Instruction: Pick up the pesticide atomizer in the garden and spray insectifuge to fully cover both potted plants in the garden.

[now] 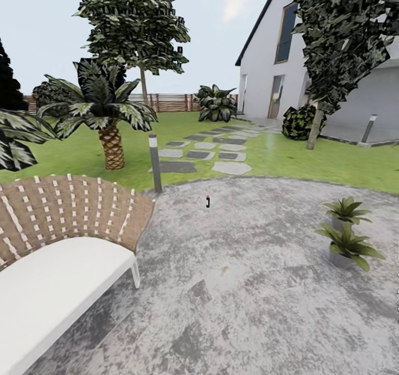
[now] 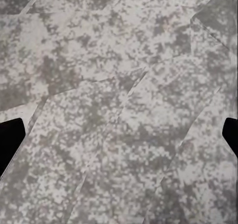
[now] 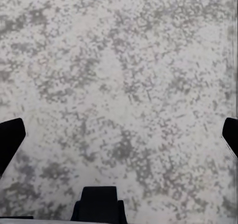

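Pesticide atomizer (image 1: pixel 208 200), slim dark bottle with red tip, stands far ahead on grey mottled paving (image 1: pixel 249 286), potted plants (image 1: pixel 347 236) right; I'm approaching, must drive closer, both grippers' jaws apart, empty.

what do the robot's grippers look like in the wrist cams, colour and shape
Little of them shows. On the left gripper, two plain black finger tips with angled edges poke in at the frame's sides. The right gripper looks the same, plus a blocky black part at the frame edge. No cables or markings visible.
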Robot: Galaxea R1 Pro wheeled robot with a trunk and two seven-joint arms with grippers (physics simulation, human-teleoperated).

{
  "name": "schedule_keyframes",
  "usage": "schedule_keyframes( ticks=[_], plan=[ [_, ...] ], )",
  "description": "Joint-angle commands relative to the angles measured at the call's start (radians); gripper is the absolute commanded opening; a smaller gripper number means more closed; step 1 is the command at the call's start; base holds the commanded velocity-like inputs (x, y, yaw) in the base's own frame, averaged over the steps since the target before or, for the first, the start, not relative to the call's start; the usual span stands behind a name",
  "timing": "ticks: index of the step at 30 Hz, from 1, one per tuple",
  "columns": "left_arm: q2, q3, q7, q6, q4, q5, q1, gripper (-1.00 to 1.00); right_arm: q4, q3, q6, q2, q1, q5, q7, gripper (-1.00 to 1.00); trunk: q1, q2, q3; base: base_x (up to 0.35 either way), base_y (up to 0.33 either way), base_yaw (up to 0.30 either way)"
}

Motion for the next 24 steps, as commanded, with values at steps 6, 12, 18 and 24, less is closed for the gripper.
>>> schedule_keyframes(
  ticks=[6, 12, 18, 24],
  plan=[
    [0.0, 0.004, -0.001, -0.003, 0.001, 0.0, -0.001, 1.0, 0.0, 0.0, -0.002, 0.0, 0.0, 0.001, -0.001, 1.0, 0.0, 0.0, 0.0, 0.333, 0.0, -0.221],
    [0.0, 0.004, -0.001, -0.003, 0.001, 0.0, 0.0, 1.0, 0.0, 0.001, -0.002, 0.0, 0.0, 0.002, 0.0, 1.0, 0.0, 0.0, 0.0, 0.333, 0.0, -0.063],
    [0.0, 0.004, -0.001, -0.003, 0.001, 0.0, 0.0, 1.0, 0.001, 0.003, -0.003, 0.001, 0.0, 0.004, 0.0, 1.0, 0.0, 0.0, 0.0, 0.333, 0.0, -0.004],
    [0.0, 0.004, -0.001, -0.003, 0.001, 0.0, 0.0, 1.0, 0.001, 0.003, -0.004, 0.0, 0.0, 0.005, 0.001, 1.0, 0.0, 0.0, 0.0, 0.333, 0.0, 0.0]
  ],
)
